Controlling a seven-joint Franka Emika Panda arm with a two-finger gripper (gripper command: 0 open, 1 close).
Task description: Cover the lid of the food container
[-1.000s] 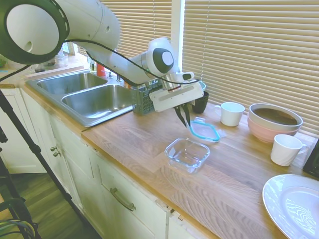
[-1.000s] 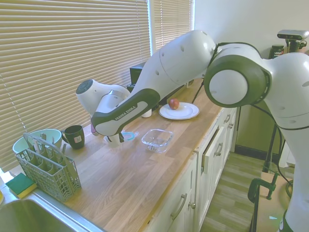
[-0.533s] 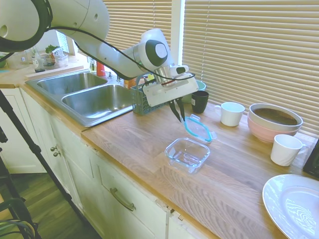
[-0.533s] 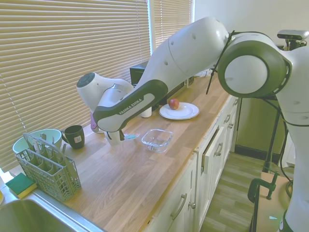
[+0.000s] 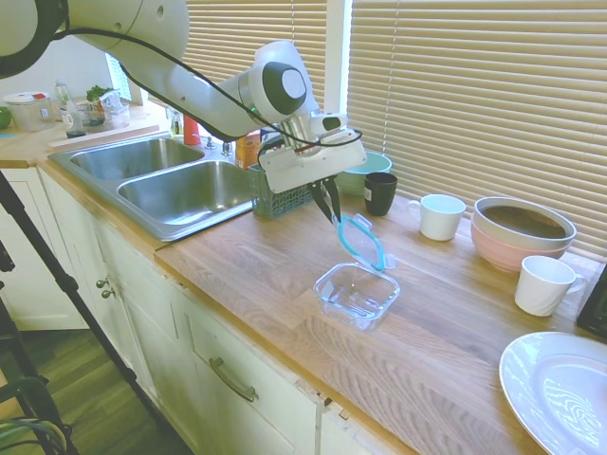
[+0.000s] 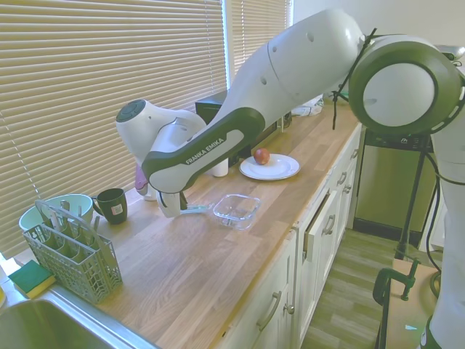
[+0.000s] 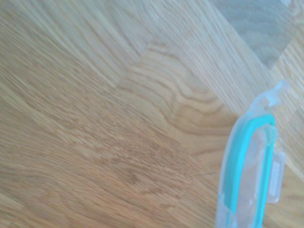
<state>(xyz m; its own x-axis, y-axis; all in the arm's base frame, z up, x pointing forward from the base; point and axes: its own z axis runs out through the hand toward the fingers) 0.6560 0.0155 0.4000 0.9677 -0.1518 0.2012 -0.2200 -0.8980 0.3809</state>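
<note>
Lid lifted and carried toward the open container.

In the first exterior view the gripper [image 5: 330, 201] sits just above frame centre, its fingers pinched narrow on one edge of the lid [image 5: 364, 241], which hangs tilted with its far edge just above the back rim of the food container [image 5: 357, 293] at centre frame. A second ago the lid hung from the fingers low over the wooden counter [image 5: 446, 322], further right beside the white mug [image 5: 441, 215]; since then it has come up and over toward the container, and the arm has swung toward the left. The container has not moved. In the wrist view the lid [image 7: 250, 171] rises from the lower right, teal rim edge-on.
</note>
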